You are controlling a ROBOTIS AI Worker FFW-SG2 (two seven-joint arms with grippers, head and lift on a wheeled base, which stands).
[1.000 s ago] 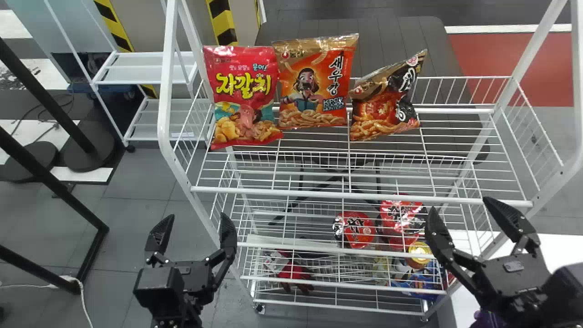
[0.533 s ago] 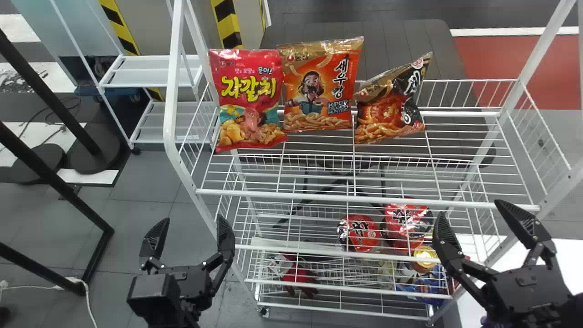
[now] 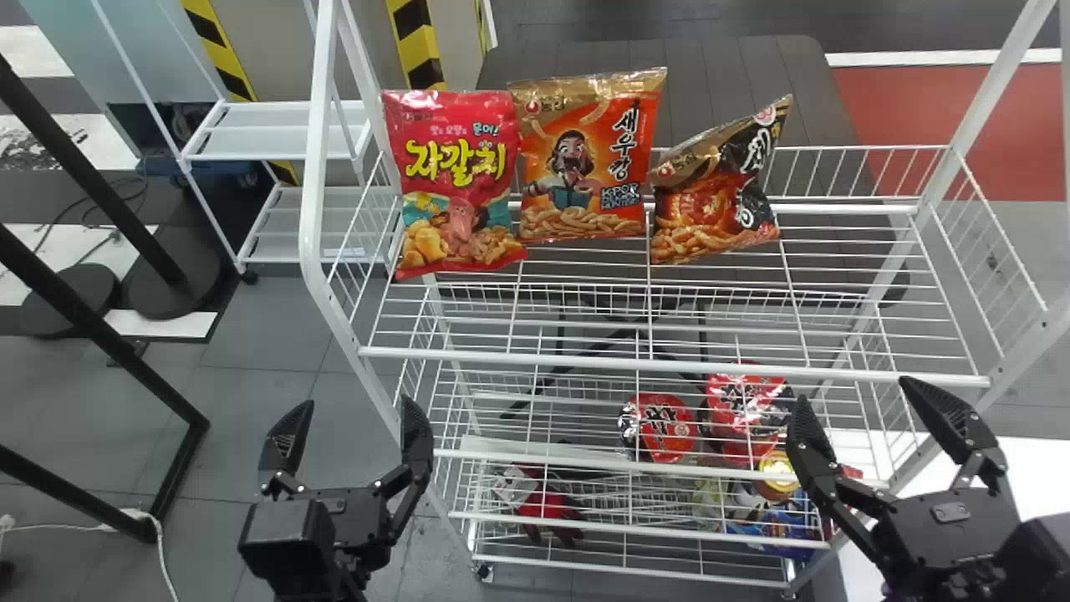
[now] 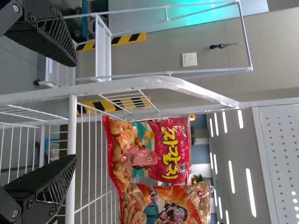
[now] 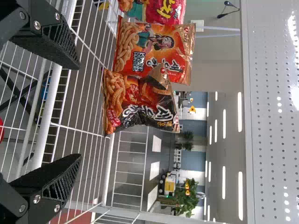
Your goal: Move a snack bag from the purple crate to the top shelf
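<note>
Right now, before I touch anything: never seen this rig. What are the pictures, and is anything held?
It's a two-armed robot facing a white rack. The head picture looks forward and down from its head; the other two come from its wrists and lie sideways. The left gripper and right gripper are both open, holding nothing. On the top shelf, from the robot's left, sit a pink bag, an orange bag and a black bag, all snacks. Lower down are red packs.
</note>
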